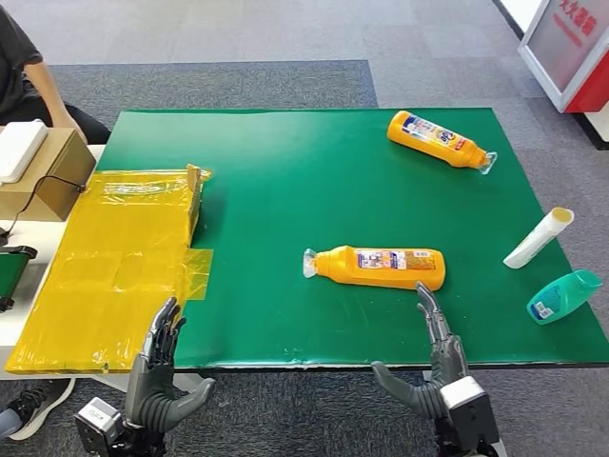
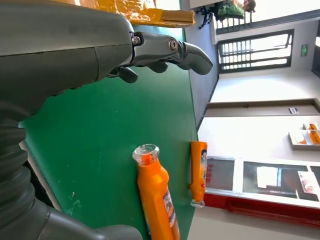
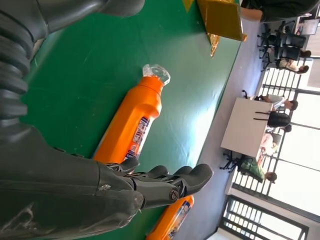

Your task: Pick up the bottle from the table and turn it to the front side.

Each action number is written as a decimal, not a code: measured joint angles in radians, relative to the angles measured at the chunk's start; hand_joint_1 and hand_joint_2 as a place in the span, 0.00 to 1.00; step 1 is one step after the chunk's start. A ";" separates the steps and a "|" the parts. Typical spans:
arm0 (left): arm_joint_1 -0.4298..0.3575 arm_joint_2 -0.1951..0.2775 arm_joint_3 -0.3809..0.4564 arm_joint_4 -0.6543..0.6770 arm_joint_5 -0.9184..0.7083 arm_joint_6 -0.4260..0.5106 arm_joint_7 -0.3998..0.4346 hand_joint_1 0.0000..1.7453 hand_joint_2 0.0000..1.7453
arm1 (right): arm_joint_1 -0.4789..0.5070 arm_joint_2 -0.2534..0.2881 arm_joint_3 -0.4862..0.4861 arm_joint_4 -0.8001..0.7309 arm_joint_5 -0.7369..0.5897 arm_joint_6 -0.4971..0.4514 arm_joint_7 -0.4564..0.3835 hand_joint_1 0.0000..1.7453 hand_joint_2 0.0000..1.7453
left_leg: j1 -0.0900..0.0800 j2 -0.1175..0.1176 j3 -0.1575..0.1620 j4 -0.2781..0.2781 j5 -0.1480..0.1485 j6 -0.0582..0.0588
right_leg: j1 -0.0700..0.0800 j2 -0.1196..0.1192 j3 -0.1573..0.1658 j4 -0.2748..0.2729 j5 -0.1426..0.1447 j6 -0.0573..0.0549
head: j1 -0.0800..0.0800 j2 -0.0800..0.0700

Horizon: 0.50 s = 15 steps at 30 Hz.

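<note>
Bottle (image 1: 381, 267) lies on its side on the green mat (image 1: 287, 190), toward the near edge and right of centre. You see its long axis running across the table, parallel to that near edge. Its clear cap (image 1: 309, 263) points toward the robot's left; its flat base points right. A printed label faces up along the body.

Your right hand (image 1: 438, 367) sits at the near edge, just short of the bottle's base end. The fingertips (image 1: 423, 292) reach almost to the bottle's lower side, and you cannot tell from the head view whether they touch it. In the right wrist view the bottle (image 3: 130, 125) lies beyond the fingers (image 3: 170, 180), which are extended with the thumb set apart. That hand holds nothing.

Your left hand (image 1: 158, 367) is at the near edge well to the left of the bottle, beside the yellow sheet (image 1: 108, 276). Its fingers are spread and it holds nothing. In the left wrist view the bottle (image 2: 156, 200) lies well apart from that hand (image 2: 113, 55), cap end nearer.

A second orange bottle (image 1: 438, 140) lies on its side at the far right of the mat, tilted, with its cap toward the right edge. A white tube (image 1: 539, 237) and a teal bottle (image 1: 563, 296) lie at the right edge. A person (image 1: 29, 76) sits at the far left.
</note>
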 joint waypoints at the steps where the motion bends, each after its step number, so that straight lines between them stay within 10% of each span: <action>1: 0.000 0.000 0.001 0.000 -0.001 0.000 0.000 0.00 1.00 | -0.001 -0.002 0.000 -0.003 0.013 -0.001 0.005 0.00 1.00 | 0.000 0.000 0.000 0.000 0.000 0.000 | 0.000 0.000 0.000 0.000 0.000 0.000 | 0.000 0.000; 15: -0.003 0.009 0.131 0.001 -0.034 -0.133 -0.014 0.00 1.00 | -0.178 -0.128 0.033 0.026 0.238 0.102 0.311 0.00 1.00 | 0.000 0.000 0.000 0.000 0.001 0.000 | 0.000 0.000 0.001 0.000 0.001 0.001 | 0.000 0.000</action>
